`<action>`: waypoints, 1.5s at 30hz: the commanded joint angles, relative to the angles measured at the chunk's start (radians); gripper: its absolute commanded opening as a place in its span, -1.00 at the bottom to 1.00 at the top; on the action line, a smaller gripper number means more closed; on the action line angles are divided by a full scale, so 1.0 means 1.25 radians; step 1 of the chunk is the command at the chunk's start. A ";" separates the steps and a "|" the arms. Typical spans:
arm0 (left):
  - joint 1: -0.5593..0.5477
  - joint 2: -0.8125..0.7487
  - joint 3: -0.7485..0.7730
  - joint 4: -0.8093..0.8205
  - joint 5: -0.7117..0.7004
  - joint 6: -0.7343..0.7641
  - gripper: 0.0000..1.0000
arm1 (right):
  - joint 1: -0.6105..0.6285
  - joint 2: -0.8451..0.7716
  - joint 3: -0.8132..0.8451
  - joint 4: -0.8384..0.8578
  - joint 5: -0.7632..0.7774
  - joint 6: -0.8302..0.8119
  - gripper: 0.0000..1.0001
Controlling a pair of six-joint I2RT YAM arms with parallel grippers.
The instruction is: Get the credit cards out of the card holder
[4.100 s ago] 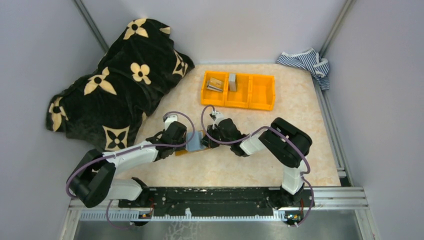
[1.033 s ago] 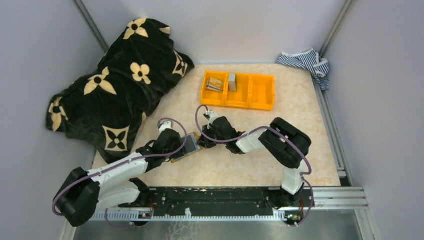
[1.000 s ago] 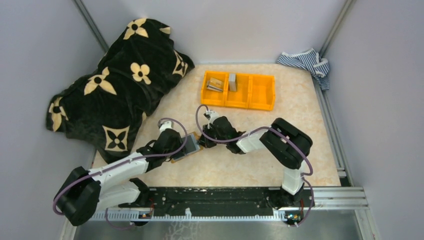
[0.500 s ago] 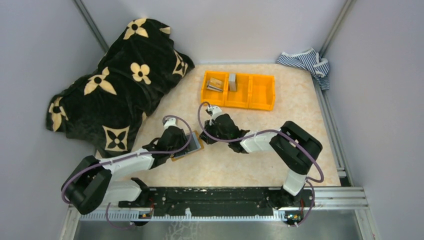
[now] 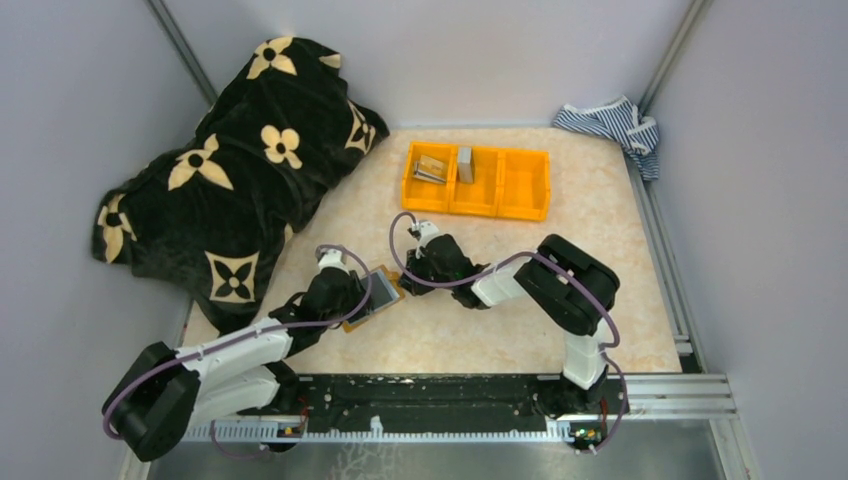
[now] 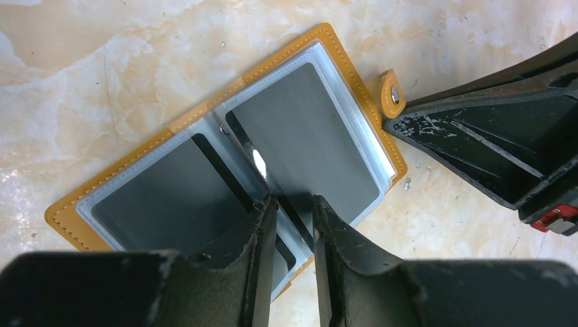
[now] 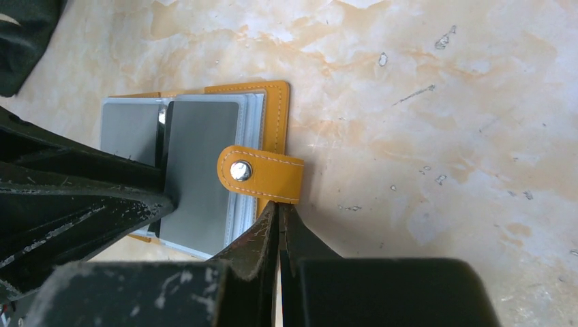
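Note:
The orange-tan card holder (image 5: 374, 295) lies open on the table, dark grey cards (image 6: 300, 136) showing in its clear sleeves. My left gripper (image 5: 360, 293) is over it from the near side. Its fingers stand narrowly apart (image 6: 292, 204), astride a raised sleeve leaf (image 6: 245, 146) at the fold, and grip nothing I can see. My right gripper (image 5: 408, 279) is shut. Its tips (image 7: 279, 204) touch the holder's right edge (image 7: 278, 116), just below the snap tab (image 7: 262, 174). The tab also shows in the left wrist view (image 6: 390, 92).
An orange three-compartment bin (image 5: 500, 211) with small items in its left compartments stands behind the grippers. A black flower-patterned blanket (image 5: 230, 170) covers the far left. A striped cloth (image 5: 610, 120) lies in the far right corner.
In the last half second my left arm drew back toward the near left, its gripper still over the holder. My right gripper shifted slightly left against the holder's edge. The holder barely moved.

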 commanded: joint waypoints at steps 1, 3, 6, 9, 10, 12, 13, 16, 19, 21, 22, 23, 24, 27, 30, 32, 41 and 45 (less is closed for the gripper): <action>-0.001 -0.027 -0.018 0.038 0.026 0.005 -0.36 | -0.001 0.018 0.001 0.021 -0.022 0.000 -1.00; -0.001 -0.037 -0.025 0.054 0.033 0.002 -0.35 | -0.002 0.006 -0.014 0.025 -0.025 0.004 -1.00; 0.000 -0.047 -0.040 0.086 0.034 -0.001 -0.35 | -0.002 -0.017 -0.040 0.026 -0.028 0.013 -1.00; 0.003 -0.034 -0.052 0.134 0.022 0.019 -0.35 | -0.001 -0.040 -0.067 0.040 -0.038 0.031 -1.00; 0.005 -0.024 -0.049 0.142 0.019 0.029 -0.35 | -0.002 -0.044 -0.074 0.043 -0.042 0.036 -1.00; 0.008 0.003 -0.039 0.158 0.019 0.045 -0.36 | -0.001 -0.052 -0.082 0.047 -0.044 0.040 -1.00; 0.010 0.018 -0.034 0.164 0.023 0.049 -0.36 | 0.000 -0.057 -0.084 0.045 -0.044 0.041 -1.00; 0.013 0.047 -0.034 0.202 0.040 0.050 -0.37 | 0.003 -0.065 -0.089 0.046 -0.044 0.047 -1.00; 0.019 0.050 -0.046 0.245 0.060 0.048 -0.38 | 0.014 -0.067 -0.089 0.045 -0.043 0.052 -1.00; 0.026 0.048 -0.048 0.254 0.075 0.045 -0.39 | 0.022 -0.066 -0.091 0.046 -0.041 0.056 -1.00; 0.030 0.047 -0.048 0.255 0.083 0.045 -0.39 | 0.024 -0.066 -0.093 0.046 -0.041 0.058 -1.00; 0.033 0.045 -0.050 0.256 0.090 0.043 -0.40 | 0.025 -0.068 -0.097 0.048 -0.039 0.060 -1.00; 0.036 0.043 -0.052 0.260 0.096 0.043 -0.40 | 0.025 -0.070 -0.101 0.051 -0.038 0.062 -1.00; 0.049 0.047 -0.064 0.276 0.118 0.046 -0.41 | 0.027 -0.090 -0.099 0.026 -0.030 0.062 -1.00; 0.067 0.067 -0.072 0.289 0.145 0.046 -0.41 | 0.027 -0.135 -0.084 -0.021 -0.015 0.045 -1.00; 0.075 0.084 -0.075 0.302 0.156 0.044 -0.41 | 0.028 -0.162 -0.071 -0.058 0.005 0.027 -1.00; 0.086 0.171 -0.073 0.360 0.231 0.030 -0.42 | 0.025 -0.240 -0.026 -0.141 0.068 -0.019 -1.00; 0.073 0.177 -0.064 0.392 0.255 0.021 -0.42 | 0.018 -0.242 -0.014 -0.133 0.071 -0.021 -1.00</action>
